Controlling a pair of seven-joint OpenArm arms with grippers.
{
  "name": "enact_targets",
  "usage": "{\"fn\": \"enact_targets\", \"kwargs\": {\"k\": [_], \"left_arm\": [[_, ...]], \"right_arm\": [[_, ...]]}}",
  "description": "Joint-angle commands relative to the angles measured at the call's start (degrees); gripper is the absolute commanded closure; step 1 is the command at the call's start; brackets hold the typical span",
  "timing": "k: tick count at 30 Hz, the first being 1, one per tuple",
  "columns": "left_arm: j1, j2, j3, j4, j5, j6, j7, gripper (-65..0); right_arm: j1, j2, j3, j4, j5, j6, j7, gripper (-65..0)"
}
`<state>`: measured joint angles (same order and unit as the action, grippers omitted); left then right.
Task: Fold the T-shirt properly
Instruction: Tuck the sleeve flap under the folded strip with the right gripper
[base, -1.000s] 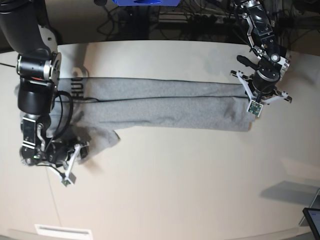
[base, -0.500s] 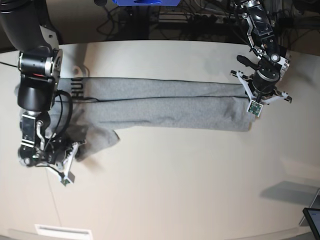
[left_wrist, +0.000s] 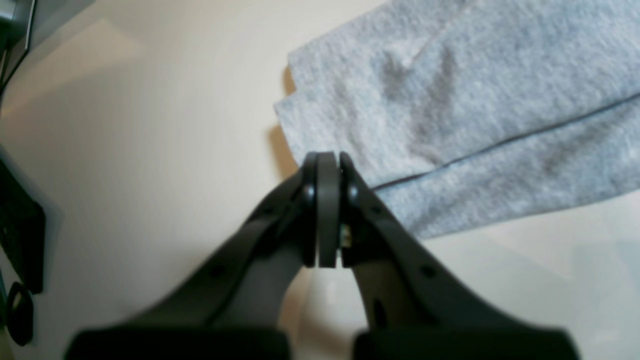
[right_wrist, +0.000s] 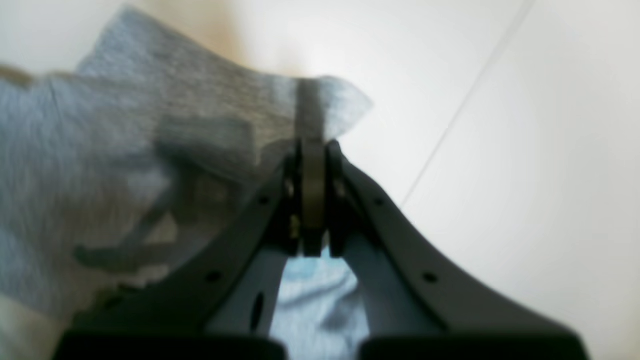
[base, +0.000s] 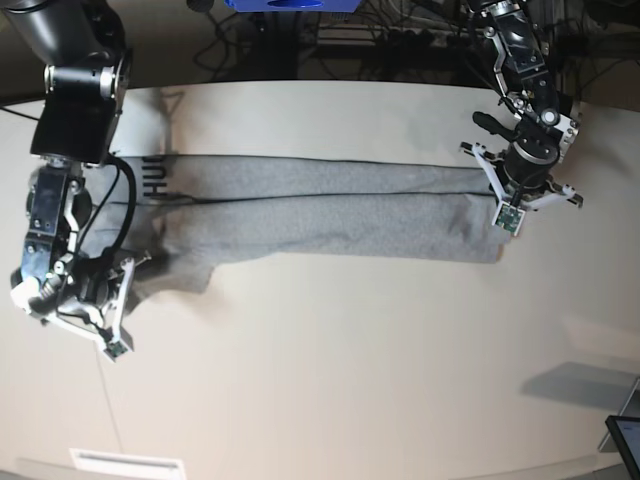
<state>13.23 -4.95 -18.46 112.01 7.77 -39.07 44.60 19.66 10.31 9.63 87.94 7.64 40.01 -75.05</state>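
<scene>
Overhead, T-shirt (base: 330, 212) folded lengthwise on table (base: 350, 380), right hand (right_wrist: 312, 150) clamped on its corner, left hand (left_wrist: 327, 167) closed, empty.

A robotics lab or test bench. A broad, plain cream worktable (base: 350, 380) fills the base view, with two black robot arms mounted over it. Behind the left gripper (base: 523, 186), past the table's far edge, tangled black cables (base: 380, 40) lie on a dark floor beside a blue object (base: 290, 4). A screen corner (base: 625, 435) shows well in front of that gripper.
</scene>
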Motion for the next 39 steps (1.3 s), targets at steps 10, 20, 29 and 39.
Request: {"fn": "enact_targets", "kwargs": {"k": [10, 20, 29, 39], "left_arm": [[-0.5, -0.7, 0.0, -0.3, 0.0, 0.4, -1.0, 0.0], [-1.4, -0.7, 0.0, -5.3, -0.3, 0.4, -1.1, 0.0], [-3.4, -0.4, 0.0, -7.3, 0.0, 0.6, -1.1, 0.0], [-3.4, -0.7, 2.0, -7.3, 0.0, 0.7, -1.1, 0.0]], "right_arm": [[-7.0, -2.2, 4.0, 11.6, 0.4, 0.0, -1.5, 0.0], [-14.3, -2.3, 4.1, 21.5, 0.4, 0.0, -1.7, 0.0], [-19.8, -3.6, 7.4, 23.7, 0.4, 0.0, -1.7, 0.0], [-23.7, -4.2, 9.1, 24.1, 0.4, 0.0, -1.6, 0.0]]}}
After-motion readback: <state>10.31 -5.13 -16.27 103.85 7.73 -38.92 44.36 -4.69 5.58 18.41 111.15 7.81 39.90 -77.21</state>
